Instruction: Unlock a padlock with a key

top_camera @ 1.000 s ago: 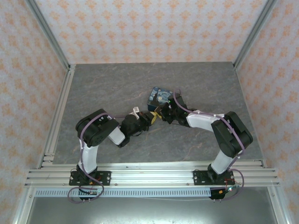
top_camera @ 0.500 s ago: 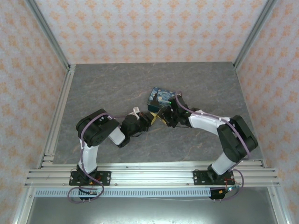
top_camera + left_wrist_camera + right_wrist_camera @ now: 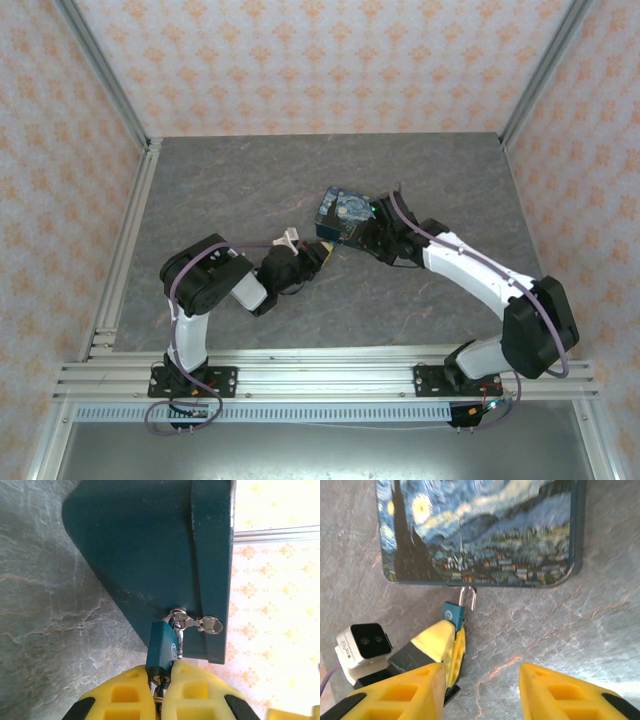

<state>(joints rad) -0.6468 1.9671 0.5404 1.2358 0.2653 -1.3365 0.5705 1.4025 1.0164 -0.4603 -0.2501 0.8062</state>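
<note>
Pinching shut, my left claw [image 3: 161, 672] closes its yellow pads on what I take to be the key [image 3: 159, 681], a sliver of metal showing just under the base of the padlock [image 3: 162, 645]. This grip lines the claw up with the lock's long axis, so a wrist roll would turn the key. The small blue padlock hangs by its silver shackle [image 3: 469, 597] from the latch on the edge of the painted box [image 3: 480, 530], which rests on the desk [image 3: 530, 625]. My right claw [image 3: 481, 672] hovers near the lock with its jaws apart and holds nothing, which leaves the lock free to swing. I cannot tell whether the shackle has been released.
</note>
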